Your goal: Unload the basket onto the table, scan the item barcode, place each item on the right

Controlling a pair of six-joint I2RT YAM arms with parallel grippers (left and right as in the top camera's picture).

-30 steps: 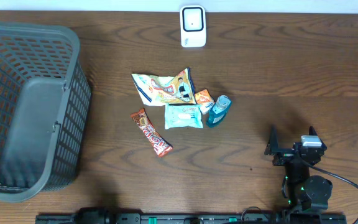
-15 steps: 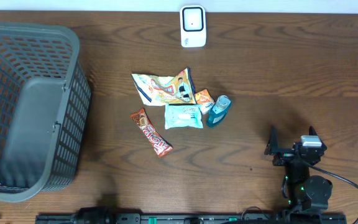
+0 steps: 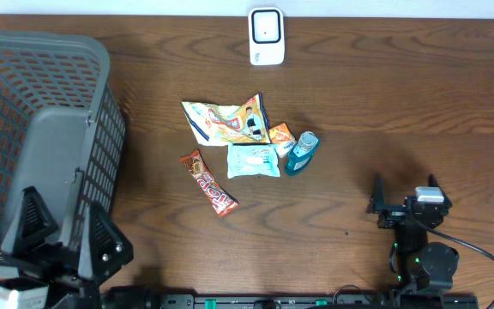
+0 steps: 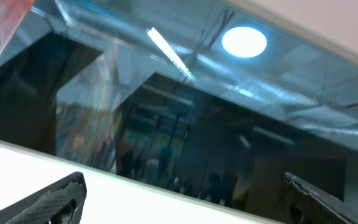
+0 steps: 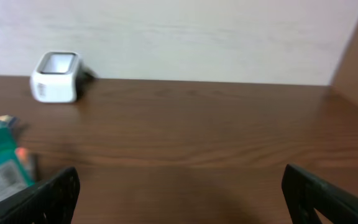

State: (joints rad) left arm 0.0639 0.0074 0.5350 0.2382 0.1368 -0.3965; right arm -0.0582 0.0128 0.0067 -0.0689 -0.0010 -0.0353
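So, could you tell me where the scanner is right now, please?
In the overhead view, the white scanner stands at the far edge of the table, near the middle, just beyond the snack bag and well right of the basket.

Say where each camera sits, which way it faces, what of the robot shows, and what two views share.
Overhead: above, facing down on table, basket, scanner; left fingers, right fingers show.
Left wrist: tilted up at a round light; left fingers below.
Right wrist: low, facing across the table; right fingers below.
Shared: scanner, overhead and right wrist.
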